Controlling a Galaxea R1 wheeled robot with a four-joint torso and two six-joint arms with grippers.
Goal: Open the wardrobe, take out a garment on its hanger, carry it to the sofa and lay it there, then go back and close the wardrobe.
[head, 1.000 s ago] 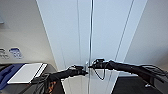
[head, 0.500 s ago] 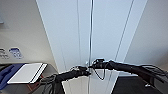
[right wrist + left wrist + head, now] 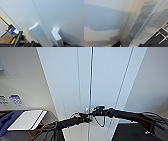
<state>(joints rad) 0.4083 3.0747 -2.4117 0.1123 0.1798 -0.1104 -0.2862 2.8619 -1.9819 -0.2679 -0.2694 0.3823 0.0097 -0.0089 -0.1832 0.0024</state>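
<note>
Both hands sit right at the centre seam of the wardrobe (image 3: 75, 84), the left hand (image 3: 86, 118) reaching in low from the left and the right hand (image 3: 96, 110) coming in slightly higher from the right, so that they almost meet at the line between the two doors. Both hands are open and the right is not gripping anything yet, but whether the left is already gripping anything I cannot tell; the fingers are too dark and blurred against the white panels. In the right wrist view two small white handles (image 3: 40, 33) stand out from the door face either side of the seam, very close to the camera, which suggests the right hand is at or just short of them. The doors look shut, with only a thin dark line between them, so the garment and its hanger are presumably inside, unseen. The main risk, as I judge it, is a poor hold: the handles are small and smooth, and a hand closed beside one rather than around it would slip off when the arm pulls. With both hands crowded at the same spot they could also foul each other, or one door could swing into the opposite arm. Both arms are stretched nearly straight and roughly level, leaving little reach to spare. A low table (image 3: 51, 112) carrying a white board (image 3: 26, 120) stands to the left.
</note>
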